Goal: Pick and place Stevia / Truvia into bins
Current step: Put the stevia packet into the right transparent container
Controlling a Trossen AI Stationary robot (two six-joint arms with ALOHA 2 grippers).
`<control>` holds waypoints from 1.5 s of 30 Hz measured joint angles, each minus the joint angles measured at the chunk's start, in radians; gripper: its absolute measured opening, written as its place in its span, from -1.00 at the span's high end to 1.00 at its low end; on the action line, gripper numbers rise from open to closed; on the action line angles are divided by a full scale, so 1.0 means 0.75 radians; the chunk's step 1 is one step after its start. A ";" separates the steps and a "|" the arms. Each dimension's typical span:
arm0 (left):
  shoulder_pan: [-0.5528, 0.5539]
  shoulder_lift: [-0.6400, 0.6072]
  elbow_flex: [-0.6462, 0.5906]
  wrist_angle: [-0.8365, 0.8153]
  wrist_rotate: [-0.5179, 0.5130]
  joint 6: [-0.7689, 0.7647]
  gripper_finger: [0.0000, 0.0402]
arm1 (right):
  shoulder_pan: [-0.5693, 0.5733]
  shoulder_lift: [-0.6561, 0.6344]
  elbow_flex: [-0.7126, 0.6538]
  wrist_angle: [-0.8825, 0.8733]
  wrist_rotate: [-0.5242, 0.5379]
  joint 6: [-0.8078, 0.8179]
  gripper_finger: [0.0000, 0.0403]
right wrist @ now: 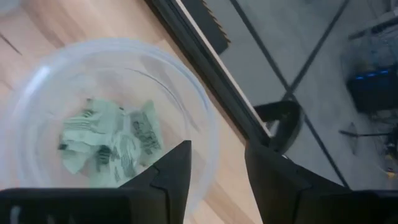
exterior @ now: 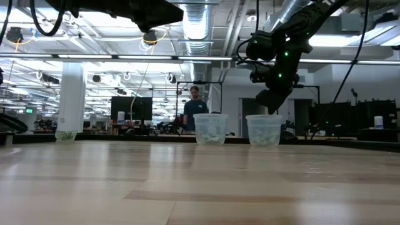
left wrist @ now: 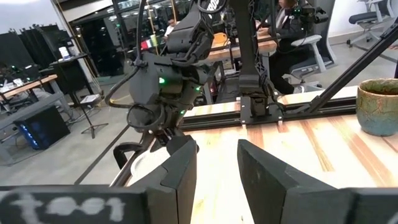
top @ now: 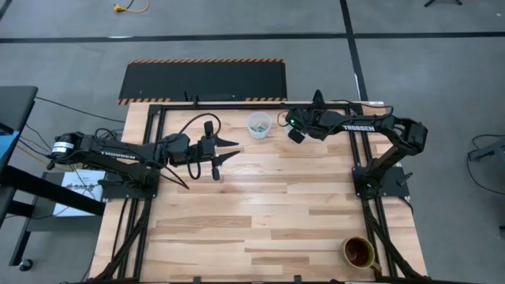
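Two clear cups stand near the table's far edge. One cup shows in the high view; the other cup sits under my right gripper. In the right wrist view that cup holds several pale green packets lying on its bottom. My right gripper hovers open above its rim with nothing between the fingers. My left gripper hangs open above bare wood left of the cups, pointing toward the table's right; it holds nothing.
A brown cup stands at the table's near right corner and also shows as the brown cup in the left wrist view. A small pale green thing lies far left in the low view. A person stands beyond the table.
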 joint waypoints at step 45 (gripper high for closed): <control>0.501 0.014 0.106 -2.043 -0.155 -0.774 0.47 | 0.236 -0.191 -0.167 0.589 -0.903 -0.468 0.33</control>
